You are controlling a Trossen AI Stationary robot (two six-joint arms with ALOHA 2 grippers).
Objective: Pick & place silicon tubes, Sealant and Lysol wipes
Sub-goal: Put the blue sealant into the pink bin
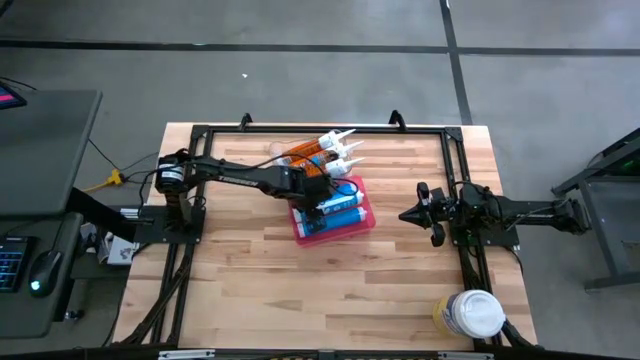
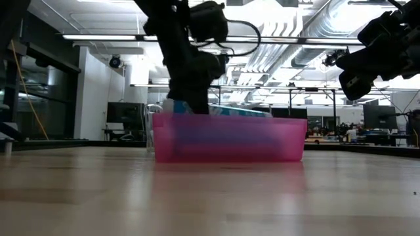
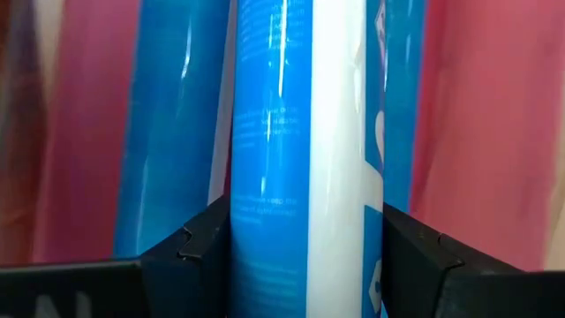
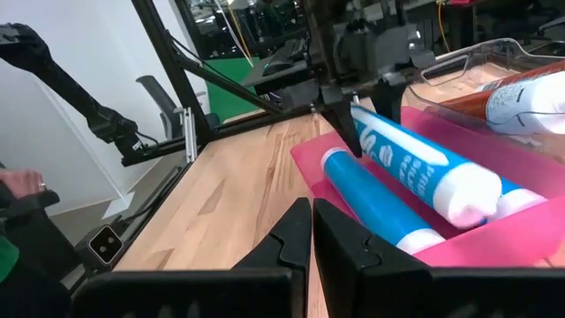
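Over the pink bin (image 1: 366, 224), our left gripper (image 1: 322, 196) clasps a blue tube (image 4: 415, 161); released carelessly, it could roll off its neighbour.

- Grey concrete floor (image 1: 300, 75) spreads around the setup, crossed by dark seam lines.
- A light butcher-block table (image 1: 250, 270) fills the middle, planks running side to side.
- A dark desk (image 1: 40, 150) sits off to one side, with a keyboard (image 1: 12, 262) and a mouse (image 1: 42, 272) lit at its edge.
- Across the room, white ducts (image 2: 341, 26) and bright strip lights run along an open ceiling.
- Monitors (image 2: 121, 113) and workbenches line the far end.
- An office chair (image 4: 159, 102) stands by a white wall (image 4: 97, 62).
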